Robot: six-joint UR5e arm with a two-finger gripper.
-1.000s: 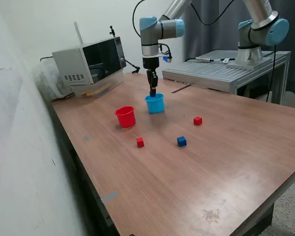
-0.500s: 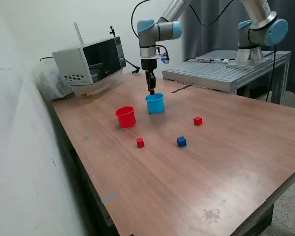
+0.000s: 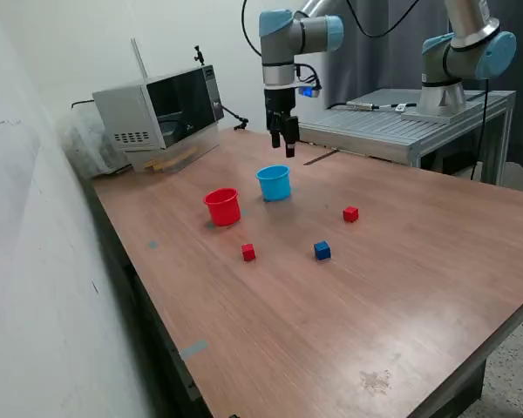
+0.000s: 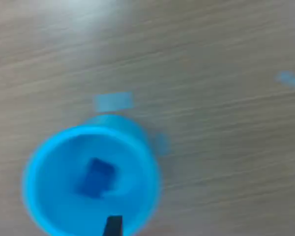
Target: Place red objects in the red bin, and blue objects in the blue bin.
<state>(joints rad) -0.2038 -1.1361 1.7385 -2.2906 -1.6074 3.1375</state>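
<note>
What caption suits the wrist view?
A blue cube lies inside the blue cup on the wooden table.

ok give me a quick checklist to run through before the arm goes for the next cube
1. One blue cube lies inside the blue cup, per the wrist view: ok.
2. Claw is above and clear of the blue cup: ok.
3. Claw empty and open: ok; the wrist view shows the finger tips set wide with nothing between them.
4. Remaining cubes sit free on the table: blue cube, red cube, red cube, all apart from each other: ok.
5. Red cup is upright with its mouth open: ok.
6. Red cup's contents: cannot tell.
</note>
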